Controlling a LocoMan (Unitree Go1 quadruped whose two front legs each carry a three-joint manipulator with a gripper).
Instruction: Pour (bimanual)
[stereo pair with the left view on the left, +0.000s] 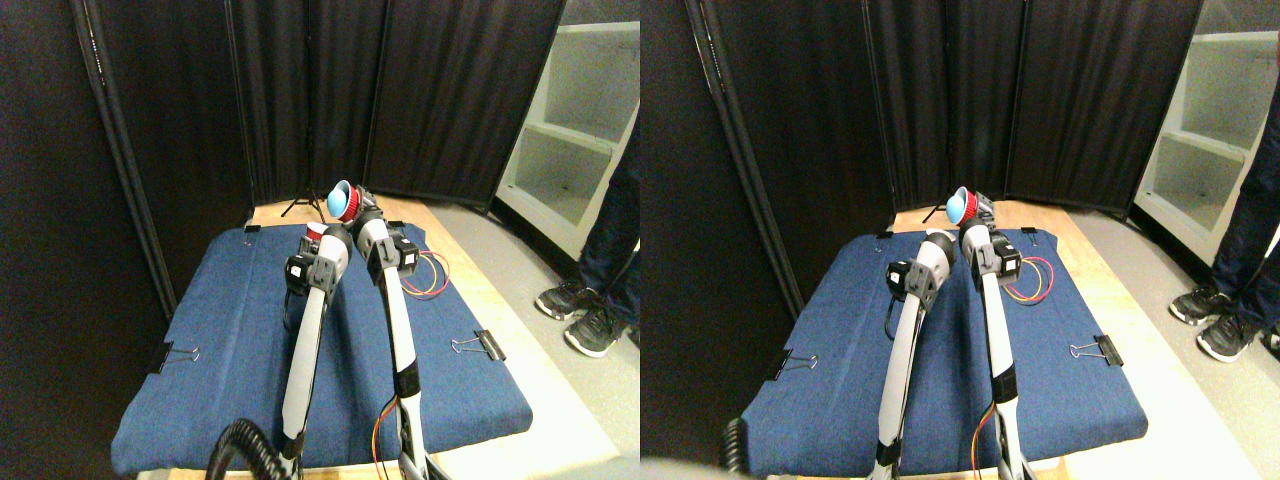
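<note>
Blue-lined red cup (341, 201) is held tipped by right gripper (358, 205), mouth angled down-left over left gripper's (318, 235) red cup (314, 231); jaw states can't be told.

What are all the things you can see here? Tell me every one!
Red cup with blue inside: one, tipped, held up by the right arm.
Red cup: one, mostly hidden behind the left arm.
Cloth: one, blue, over the table.
Binder clips: black, on the cloth's edges.
Curtains: black, behind.
Shelf: one, white, right.
Person's shoes: two, dark, on the floor.
Left arm: pale.
Right arm: pale.
</note>
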